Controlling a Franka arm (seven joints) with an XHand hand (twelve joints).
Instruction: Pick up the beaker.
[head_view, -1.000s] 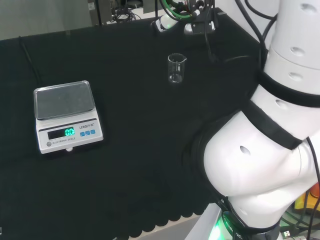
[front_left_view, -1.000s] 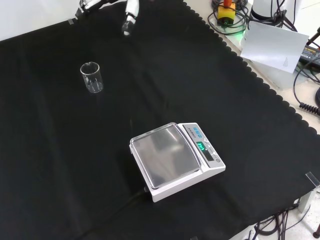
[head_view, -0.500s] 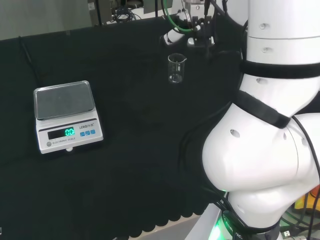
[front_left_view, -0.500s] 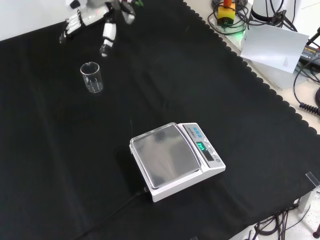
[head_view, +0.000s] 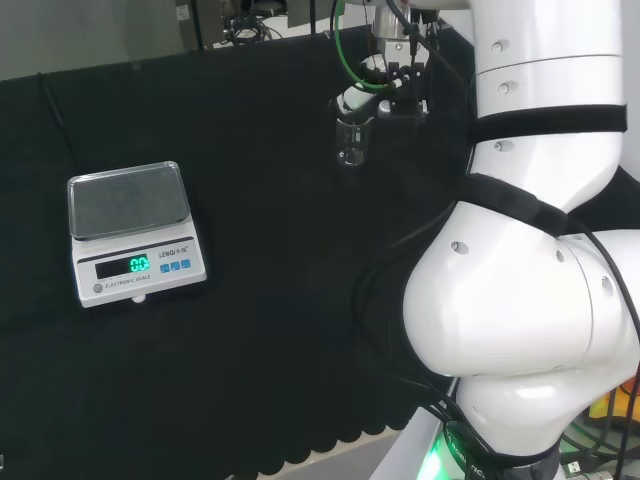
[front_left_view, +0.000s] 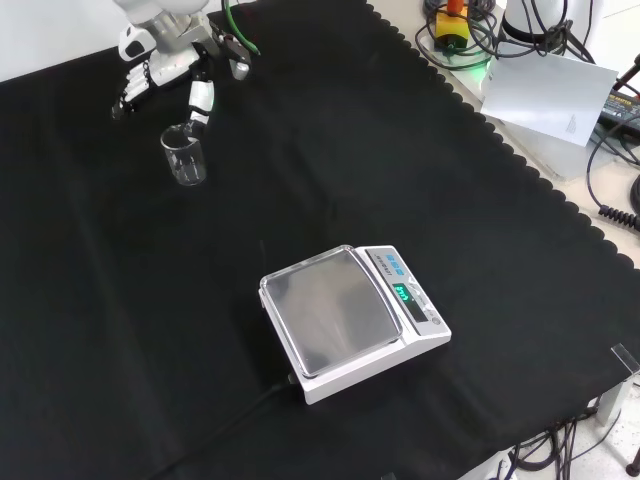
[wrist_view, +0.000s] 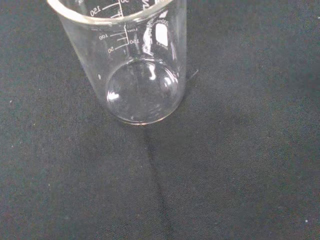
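- Spread fingers are shown on the hand (front_left_view: 165, 62) in the front view, where it comes in from the top left, just above and behind the beaker (front_left_view: 184, 155); nothing is held by it.
- One finger (front_left_view: 200, 101) is seen pointing down toward the beaker's rim on the right side in the front view, while other fingers (front_left_view: 134, 88) are held out to the left of the glass; whether the rim is touched cannot be told.
- In the head view the hand (head_view: 372, 92) is seen just behind and to the right of the beaker (head_view: 352, 142), partly hidden by green and black cables (head_view: 340, 45).
- The beaker is stood upright on the black cloth (front_left_view: 400, 150), toward the far side of the bench in the head view and toward the upper left in the front view.
- In the wrist view the beaker (wrist_view: 131, 65) is seen close up: clear glass, with printed white graduation marks and a round base resting on the cloth; no contents can be made out in it.
- A white scale (front_left_view: 352, 320) with a grey pan and a lit green display is set well apart from the beaker, near the middle of the cloth in the front view and at the left in the head view (head_view: 133, 232).
- The arm's white links (head_view: 530, 250) are seen at the right of the head view.
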